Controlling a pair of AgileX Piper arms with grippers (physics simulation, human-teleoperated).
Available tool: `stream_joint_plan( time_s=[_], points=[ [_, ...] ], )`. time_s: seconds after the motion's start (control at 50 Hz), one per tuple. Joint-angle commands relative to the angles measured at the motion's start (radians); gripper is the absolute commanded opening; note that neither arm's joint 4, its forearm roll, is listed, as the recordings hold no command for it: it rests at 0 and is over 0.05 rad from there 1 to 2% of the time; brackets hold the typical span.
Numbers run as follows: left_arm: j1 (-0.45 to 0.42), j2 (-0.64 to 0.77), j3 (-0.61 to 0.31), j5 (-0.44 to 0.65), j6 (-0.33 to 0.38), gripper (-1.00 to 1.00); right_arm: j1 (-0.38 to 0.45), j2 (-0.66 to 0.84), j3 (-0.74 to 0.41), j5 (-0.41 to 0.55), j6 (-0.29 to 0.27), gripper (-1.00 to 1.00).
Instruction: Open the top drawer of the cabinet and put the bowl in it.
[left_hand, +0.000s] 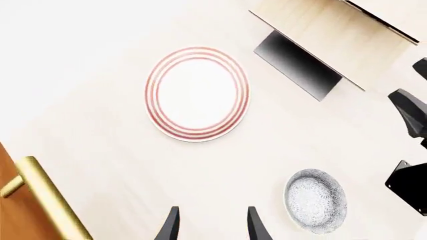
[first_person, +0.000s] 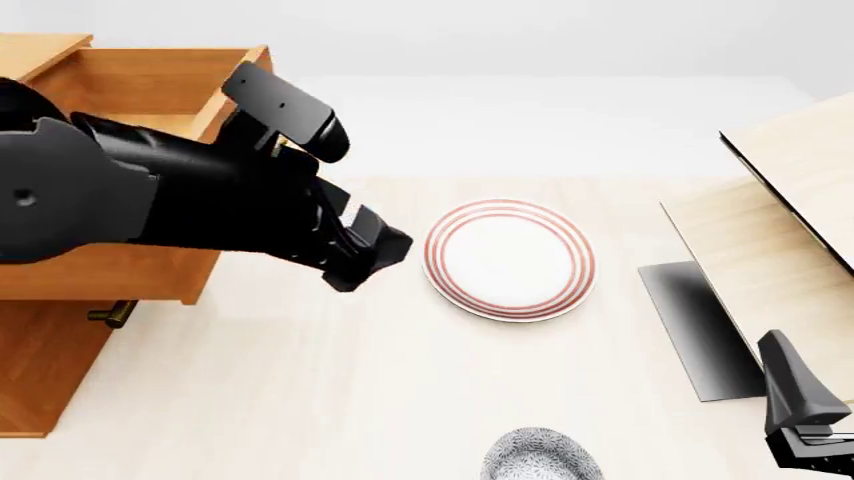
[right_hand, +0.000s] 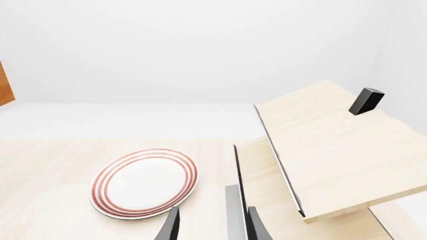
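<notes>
The cabinet (first_person: 40, 370) stands at the table's left, and its top drawer (first_person: 134, 85) is pulled out and looks hollow. My left gripper (first_person: 378, 255) hangs open and holds nothing, just right of the drawer and left of the plate. In the left wrist view the gripper (left_hand: 213, 227) has bare table between its fingers. The speckled bowl (first_person: 539, 458) (left_hand: 315, 201) sits upright on the table at the near edge, apart from both grippers. My right gripper (first_person: 798, 410) (right_hand: 213, 227) stays at the near right, open and holding nothing.
A flat white plate with red rings (first_person: 507, 258) (left_hand: 197, 94) (right_hand: 145, 182) lies mid-table. A pale light-wood structure (first_person: 787, 230) (right_hand: 333, 150) with a dark panel (first_person: 697, 330) fills the right side. A brass handle (left_hand: 47, 200) (first_person: 114, 315) juts from the cabinet front.
</notes>
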Motion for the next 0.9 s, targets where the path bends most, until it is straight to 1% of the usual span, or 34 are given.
stream_joint_plan(
  time_s=[0.02, 0.08, 0.26, 0.3, 0.4, 0.52, 0.68, 0.78, 0.9],
  points=[
    [-0.052, 0.056, 0.062, -0.089, -0.028, 1.0, 0.0, -0.001, 0.002, -0.001, 0.0, 1.0],
    [-0.08, 0.089, 0.072, -0.12, -0.048, 1.0, 0.0, -0.001, 0.002, -0.001, 0.0, 1.0],
    [-0.104, 0.097, 0.118, -0.169, -0.081, 1.0, 0.0, -0.001, 0.002, -0.001, 0.0, 1.0],
    [-0.113, 0.103, 0.127, -0.187, -0.112, 1.0, 0.0, -0.001, 0.002, -0.001, 0.0, 1.0],
    [-0.109, 0.095, 0.164, -0.213, -0.11, 1.0, 0.0, -0.001, 0.002, -0.001, 0.0, 1.0],
    [-0.123, 0.111, 0.198, -0.259, -0.143, 1.0, 0.0, -0.001, 0.002, -0.001, 0.0, 1.0],
    [-0.165, 0.175, 0.199, -0.307, -0.169, 1.0, 0.0, -0.001, 0.002, -0.001, 0.0, 1.0],
    [-0.161, 0.171, 0.215, -0.323, -0.169, 1.0, 0.0, -0.001, 0.002, -0.001, 0.0, 1.0],
    [-0.186, 0.211, 0.22, -0.36, -0.191, 1.0, 0.0, -0.001, 0.002, -0.001, 0.0, 1.0]
  ],
)
